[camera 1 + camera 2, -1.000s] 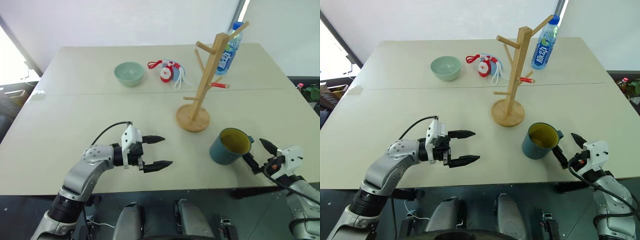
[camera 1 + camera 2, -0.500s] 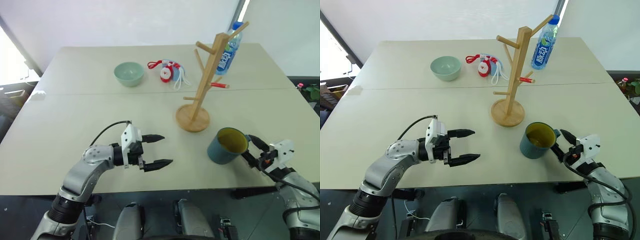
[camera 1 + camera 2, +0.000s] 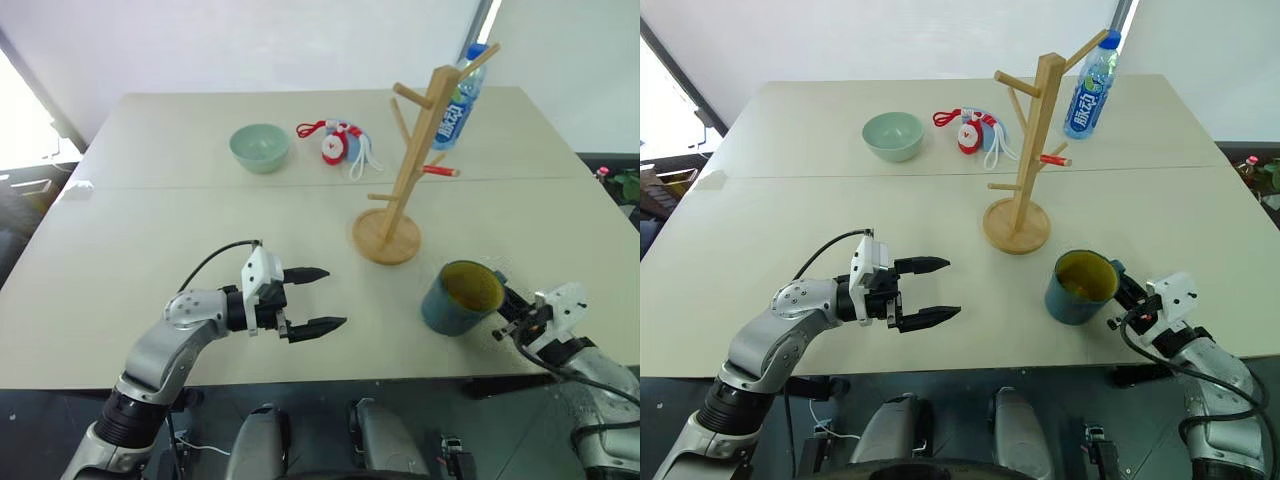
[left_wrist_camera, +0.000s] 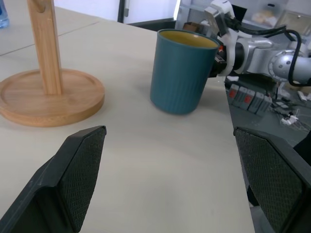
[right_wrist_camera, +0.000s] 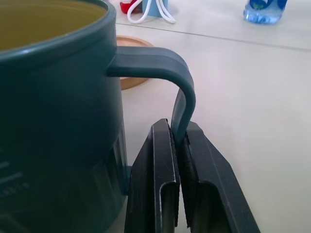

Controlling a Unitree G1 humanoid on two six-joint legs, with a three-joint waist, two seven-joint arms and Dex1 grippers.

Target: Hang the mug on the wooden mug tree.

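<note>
Your right gripper is pinched on the handle of the mug, just beside the wooden mug tree base, leaving the loop free for a peg, while your left gripper waits open off to the left

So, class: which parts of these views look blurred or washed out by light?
Left wrist view: the left hand's fingers are soft, the mug sharp. Right wrist view: the bottle is soft. Left eye view: a bright patch washes out the far left edge.
</note>
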